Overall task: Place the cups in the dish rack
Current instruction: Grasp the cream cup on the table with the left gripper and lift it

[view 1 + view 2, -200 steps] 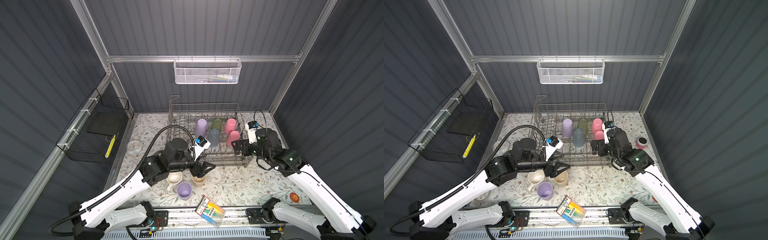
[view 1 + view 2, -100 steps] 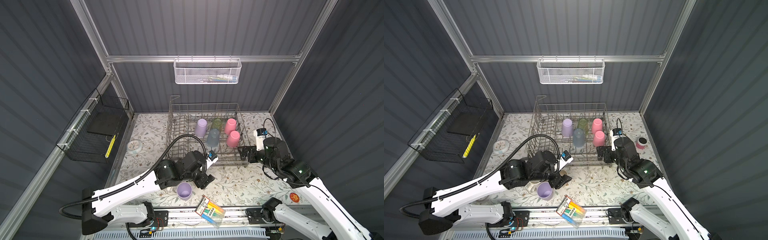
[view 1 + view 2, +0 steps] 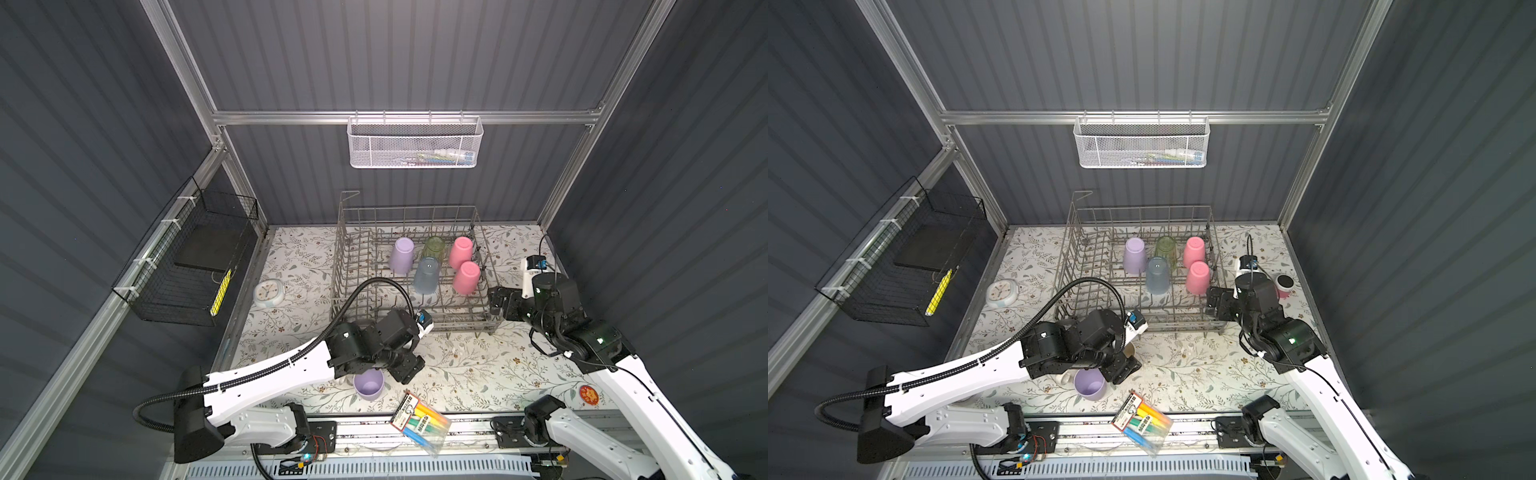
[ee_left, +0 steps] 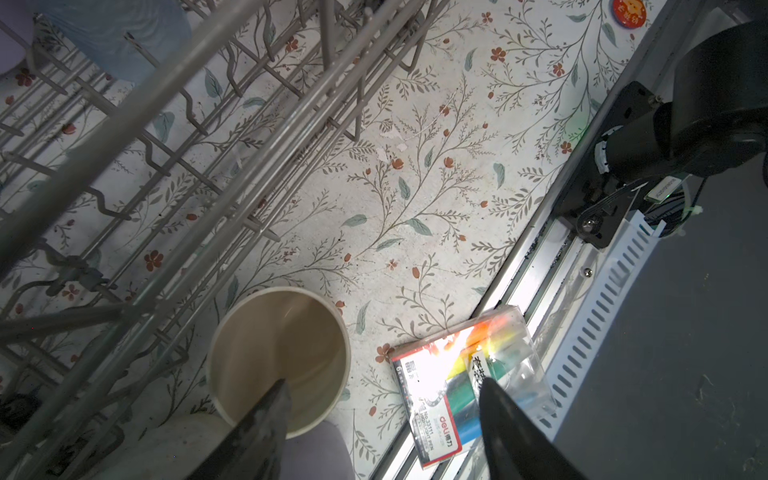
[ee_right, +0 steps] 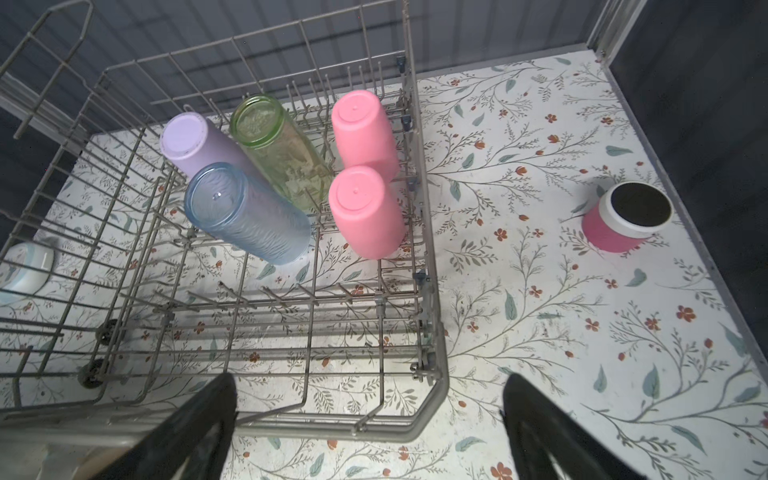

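**Tech A:** What do we find around the left gripper (image 4: pixel 384 386)?

**Tech B:** We find its jaws parted wide, holding nothing. One finger (image 4: pixel 264 419) sits over the mouth of the beige cup (image 4: pixel 278 357), and the other hangs above the marker pack (image 4: pixel 440 390). The near wall of the dish rack (image 3: pixel 1096 266) stands just beside that cup. In both top views the left arm hides most of the beige cup and the cream mug (image 3: pixel 1064 378). The table lilac cup (image 3: pixel 1089 384) stands upright beside them.

**Tech A:** And the rack load?

**Tech B:** We count five inverted cups:
- racked lilac cup (image 3: pixel 401 255)
- green tumbler (image 3: pixel 433 248)
- blue cup (image 3: pixel 427 276)
- rear pink cup (image 3: pixel 460 251)
- front pink cup (image 3: pixel 466 277)

The right gripper (image 5: pixel 370 380) is spread fully and empty, above the rack's near right corner. A pink pot (image 5: pixel 623 224) stands well apart.

**Tech A:** Surface and room?

**Tech B:** We note a floral table covering (image 3: pixel 478 365) and dark ribbed walls (image 3: pixel 415 62). A white mesh basket (image 3: pixel 415 143) hangs on the back rail and a black wire basket (image 3: pixel 187 270) on the left wall.

**Tech A:** Changes over the last second?

**Tech B:** The left arm has drawn back from the rack and come down over the table cups. The right gripper has drawn back from the front pink cup. The rack load is unchanged.
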`<state>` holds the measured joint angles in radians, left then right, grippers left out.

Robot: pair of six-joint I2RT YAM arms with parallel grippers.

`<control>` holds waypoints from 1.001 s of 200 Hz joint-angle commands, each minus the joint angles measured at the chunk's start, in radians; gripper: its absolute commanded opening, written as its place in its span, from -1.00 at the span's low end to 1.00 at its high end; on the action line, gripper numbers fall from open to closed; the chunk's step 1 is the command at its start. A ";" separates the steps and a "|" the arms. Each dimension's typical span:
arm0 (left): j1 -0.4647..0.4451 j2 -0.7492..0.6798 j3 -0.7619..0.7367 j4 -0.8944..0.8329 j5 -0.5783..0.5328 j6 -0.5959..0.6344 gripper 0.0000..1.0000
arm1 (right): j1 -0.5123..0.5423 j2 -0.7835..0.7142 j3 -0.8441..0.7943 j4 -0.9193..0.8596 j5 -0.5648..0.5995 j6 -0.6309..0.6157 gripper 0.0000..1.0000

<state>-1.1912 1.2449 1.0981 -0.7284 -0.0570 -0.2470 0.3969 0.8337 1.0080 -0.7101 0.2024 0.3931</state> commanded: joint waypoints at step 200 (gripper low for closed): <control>-0.031 0.259 -0.017 0.050 -0.133 -0.049 0.19 | -0.122 0.024 -0.088 0.097 -0.195 0.017 0.97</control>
<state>-1.2171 1.4681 1.0790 -0.6895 -0.1844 -0.3069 0.2810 0.8574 0.9348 -0.6281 0.0246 0.4015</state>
